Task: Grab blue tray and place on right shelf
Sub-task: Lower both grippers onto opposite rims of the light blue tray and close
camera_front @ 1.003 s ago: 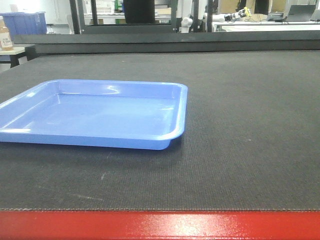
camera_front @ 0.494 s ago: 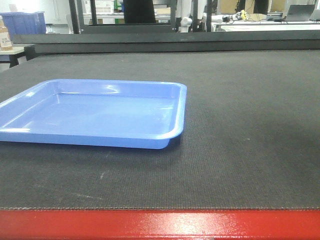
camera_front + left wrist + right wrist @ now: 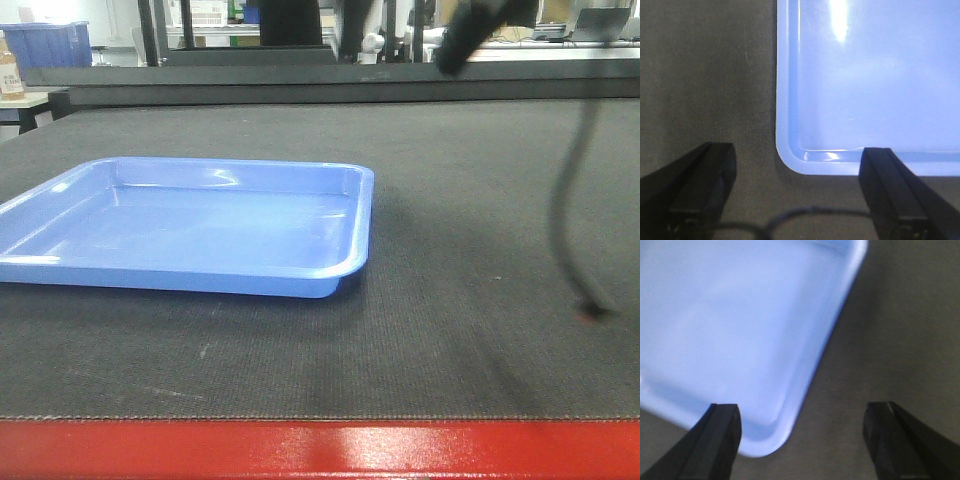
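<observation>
In the front-facing view the blue tray (image 3: 200, 225) lies flat on the left part of the dark mat (image 3: 480, 200), set back from the red table edge (image 3: 320, 450). A dark blurred shape (image 3: 470, 35) crosses the top right (too smeared to identify), and a black cable (image 3: 568, 200) hangs from it down to the mat, well apart from the tray. A dark-blue bin (image 3: 45, 45) stands far behind at the upper left. In the left wrist view the left gripper (image 3: 795, 157) hangs with its jaws spread wide, a rounded corner of the tray lying between them and filling the upper right. In the right wrist view the right gripper (image 3: 802, 412) is likewise spread wide above another tray corner, its left finger (image 3: 722, 430) overlapping the tray's rim.
</observation>
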Controlling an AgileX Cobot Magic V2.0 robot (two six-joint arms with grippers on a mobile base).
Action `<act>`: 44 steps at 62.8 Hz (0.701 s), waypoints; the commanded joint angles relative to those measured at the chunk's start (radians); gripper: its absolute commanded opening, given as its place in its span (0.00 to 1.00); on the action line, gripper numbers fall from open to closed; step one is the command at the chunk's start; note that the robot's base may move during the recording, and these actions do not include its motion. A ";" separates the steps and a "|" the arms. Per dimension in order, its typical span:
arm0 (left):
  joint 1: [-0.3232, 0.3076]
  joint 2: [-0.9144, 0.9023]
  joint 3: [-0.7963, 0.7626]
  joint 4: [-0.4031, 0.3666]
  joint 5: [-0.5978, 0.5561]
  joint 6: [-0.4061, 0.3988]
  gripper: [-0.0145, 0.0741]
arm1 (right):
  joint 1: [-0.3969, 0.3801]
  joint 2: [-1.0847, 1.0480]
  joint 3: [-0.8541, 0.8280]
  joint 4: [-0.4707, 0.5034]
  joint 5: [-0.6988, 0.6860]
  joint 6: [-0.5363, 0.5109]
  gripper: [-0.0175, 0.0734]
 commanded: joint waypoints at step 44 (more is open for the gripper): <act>0.065 0.308 -0.101 -0.050 -0.213 -0.019 0.64 | 0.042 0.290 -0.205 -0.170 0.000 0.174 0.84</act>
